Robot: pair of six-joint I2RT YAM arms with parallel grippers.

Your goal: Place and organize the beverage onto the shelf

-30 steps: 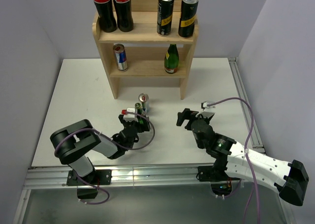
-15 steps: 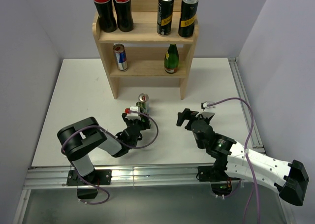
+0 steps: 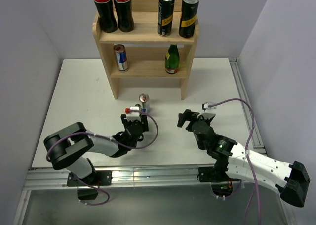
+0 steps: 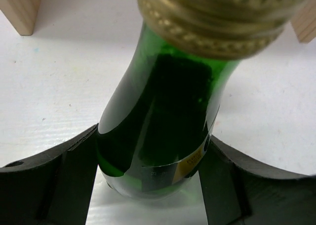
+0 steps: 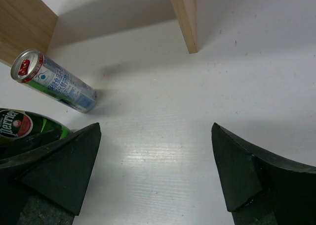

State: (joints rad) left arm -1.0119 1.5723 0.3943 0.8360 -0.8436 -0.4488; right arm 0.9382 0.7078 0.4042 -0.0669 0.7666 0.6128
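My left end effector (image 4: 150,185) gripped the body of the green glass bottle with the gold cap (image 4: 163,111), on the white worktop (image 3: 84,96) before the light wooden three-tier shelf (image 3: 104,52); right end effector (image 5: 155,185) gaped empty; I judged a straight, upright lift safest.

Robot lab: white table (image 3: 74,96), enclosing grey walls (image 3: 29,37)

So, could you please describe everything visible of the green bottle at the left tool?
The green bottle is dark green glass with a ribbed gold cap and a partly yellow label low on its body. It appears to stand upright on the white table in front of the shelf, beside a slim can. The left tool grips its lower body from both sides.
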